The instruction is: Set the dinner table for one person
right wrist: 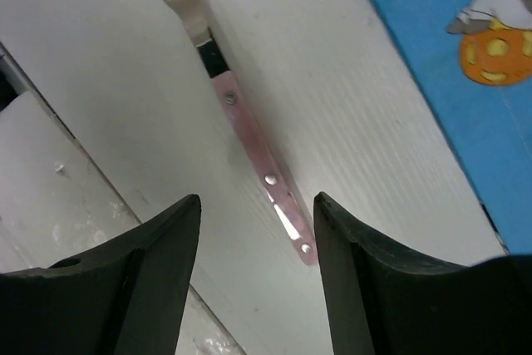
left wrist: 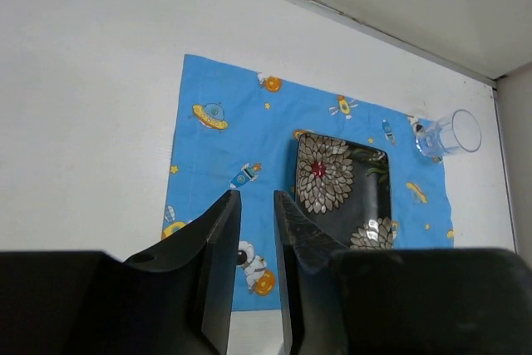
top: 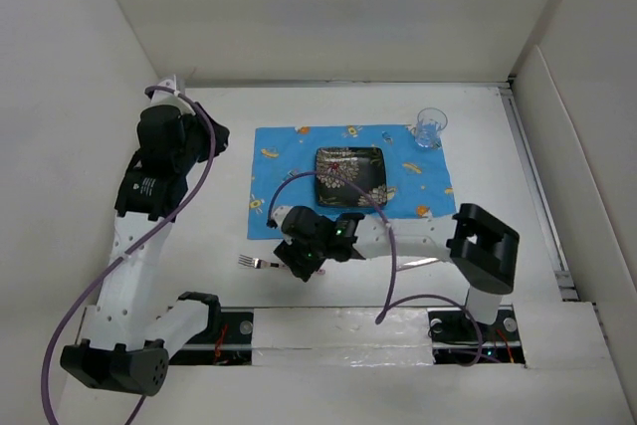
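Blue cloth printed with cartoon astronauts and rockets, the placemat (top: 289, 161) lies flat near the middle of the white worktop (top: 328, 106), which fills the floor of the enclosure and carries everything else. A black square plate (top: 350, 178) with pale flower patterns sits on the placemat, at about its middle. A clear glass (top: 431, 127) stands upright at the placemat's far right corner, partly over the cloth edge.

A fork (top: 257, 263) lies on bare worktop just off the placemat's near left corner. Its metal tines point leftward, away from the placemat, and its pink handle with small rivets runs rightward, alongside the cloth's near edge. In the right wrist view the fork (right wrist: 249, 143) lies flat, with the placemat's blue edge to one side of it.

The right fingers (right wrist: 158, 272) are spread wide, one on each side of the handle's end; neither finger presses the handle. They grip nothing. The right arm reaches across the placemat's near edge to that corner.

The left fingers (left wrist: 220, 255) stand close together with a narrow slit between them and nothing in it. They hang high over the worktop to the left of the placemat, and their camera looks across at the plate (left wrist: 337, 184) and the glass (left wrist: 449, 135).
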Tool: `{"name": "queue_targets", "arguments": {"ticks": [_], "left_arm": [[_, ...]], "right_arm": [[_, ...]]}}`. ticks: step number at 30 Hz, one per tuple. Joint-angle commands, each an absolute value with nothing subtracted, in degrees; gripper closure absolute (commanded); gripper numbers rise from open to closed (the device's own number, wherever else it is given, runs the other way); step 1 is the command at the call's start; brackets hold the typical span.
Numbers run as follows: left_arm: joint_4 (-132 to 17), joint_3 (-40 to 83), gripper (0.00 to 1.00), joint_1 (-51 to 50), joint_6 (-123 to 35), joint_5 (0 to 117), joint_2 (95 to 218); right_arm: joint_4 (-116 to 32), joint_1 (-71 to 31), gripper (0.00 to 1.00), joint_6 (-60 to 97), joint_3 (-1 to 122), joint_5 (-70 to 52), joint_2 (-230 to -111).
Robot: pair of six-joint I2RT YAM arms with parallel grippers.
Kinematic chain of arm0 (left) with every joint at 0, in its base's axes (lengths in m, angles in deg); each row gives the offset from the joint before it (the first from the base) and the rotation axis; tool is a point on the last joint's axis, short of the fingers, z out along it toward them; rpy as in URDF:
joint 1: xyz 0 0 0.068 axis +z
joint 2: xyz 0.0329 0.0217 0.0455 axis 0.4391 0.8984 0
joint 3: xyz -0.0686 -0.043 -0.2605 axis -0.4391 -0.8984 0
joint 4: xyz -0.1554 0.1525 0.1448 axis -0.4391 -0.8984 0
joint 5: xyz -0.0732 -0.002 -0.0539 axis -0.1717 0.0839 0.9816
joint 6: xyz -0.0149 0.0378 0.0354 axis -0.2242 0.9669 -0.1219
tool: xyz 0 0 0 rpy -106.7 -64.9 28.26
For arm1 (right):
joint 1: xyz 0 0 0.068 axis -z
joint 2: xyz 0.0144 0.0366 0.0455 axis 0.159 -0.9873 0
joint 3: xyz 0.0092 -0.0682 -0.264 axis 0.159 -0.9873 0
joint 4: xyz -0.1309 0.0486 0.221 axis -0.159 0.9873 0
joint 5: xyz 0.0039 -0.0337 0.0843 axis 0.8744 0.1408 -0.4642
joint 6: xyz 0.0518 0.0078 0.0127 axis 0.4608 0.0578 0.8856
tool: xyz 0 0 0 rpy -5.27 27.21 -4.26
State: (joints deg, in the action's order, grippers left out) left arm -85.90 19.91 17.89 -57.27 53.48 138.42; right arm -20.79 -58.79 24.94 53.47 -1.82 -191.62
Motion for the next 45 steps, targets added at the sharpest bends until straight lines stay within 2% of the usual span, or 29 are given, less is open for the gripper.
{"name": "queue_targets", "arguments": {"ticks": [1, 8, 14, 17, 18, 21, 27, 32, 37, 45], "left_arm": [[-85.30, 19.53, 0.80, 17.88, -58.27, 53.10, 136.24], [-85.83, 17.41, 0.79, 17.88, -58.01, 53.36, 134.12], [-86.00, 18.46, 0.79, 17.88, -57.48, 52.39, 133.42], [-86.00, 19.86, 0.79, 17.88, -56.34, 53.36, 134.38], [-86.09, 20.31, 0.79, 17.88, -56.25, 53.53, 134.82], [-85.91, 20.75, 0.79, 17.88, -55.81, 53.62, 135.17], [-87.23, 20.31, 0.78, 16.48, -55.98, 48.72, 134.91], [-89.78, 18.29, 0.77, 15.06, -58.17, 43.61, 135.26], [-89.96, 14.09, 0.76, 15.06, -63.09, 45.88, 134.04], [-89.78, 10.03, 0.77, 15.06, -62.40, 52.04, 133.59]], "right_arm": [[-20.73, -61.43, 0.38, 21.23, 57.97, 5.92, -194.82], [-20.47, -61.95, 0.38, 19.38, 61.05, 7.77, -199.48], [-21.69, -62.57, 0.46, 20.34, 59.39, 6.89, -200.90], [-22.14, -63.18, 0.61, 21.04, 58.42, 6.54, -200.37], [-21.79, -63.71, 0.74, 21.22, 58.50, 6.54, -199.94], [-20.56, -64.24, 0.96, 21.92, 59.90, 6.72, -196.35], [-19.15, -61.09, 1.00, 26.40, 66.93, 6.89, -190.97], [-12.30, -53.44, 1.00, 39.66, 81.77, 12.94, -198.60], [-5.54, -48.34, 1.00, 52.67, 95.47, 17.00, -209.14], [-6.50, -44.55, 1.00, 62.52, 100.68, 15.24, -216.62]]}}
